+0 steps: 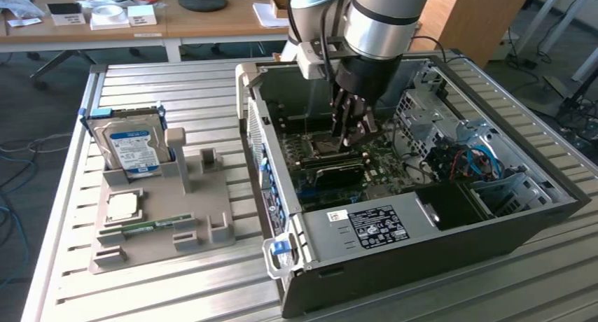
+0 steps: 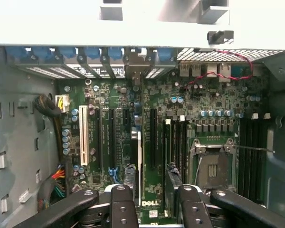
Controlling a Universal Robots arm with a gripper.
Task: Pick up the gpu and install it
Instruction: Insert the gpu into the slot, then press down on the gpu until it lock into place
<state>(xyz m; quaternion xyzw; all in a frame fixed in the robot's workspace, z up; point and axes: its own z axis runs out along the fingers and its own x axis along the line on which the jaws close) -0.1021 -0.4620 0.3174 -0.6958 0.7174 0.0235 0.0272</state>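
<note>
Gripper: gripper (image 1: 355, 136) (image 2: 151, 179) sits inside the computer case (image 1: 393, 266). Its black jointed fingers (image 2: 121, 204) are spread apart and clamp nothing.
Gpu: thin flat card seen edge-on, with a pale grey edge. The gpu (image 2: 137, 161) stands upright between the fingers, just beside one and clear of the other. Its lower edge is at a motherboard slot; whether it is fully seated cannot be told.
Motherboard: green board (image 2: 213, 99) with long black parallel slots, one white slot and a square metal socket.
Case: dark sheet-metal box, open on its upper face, with room around the arm inside its walls.
Worktop: ribbed metal slats (image 1: 187, 91).
Holder: grey moulded tray (image 1: 210, 196) at 9 o'clock from the case in the exterior view. It carries an upright silver hard drive (image 1: 131, 145) and a flat green RAM stick (image 1: 150, 226).
</note>
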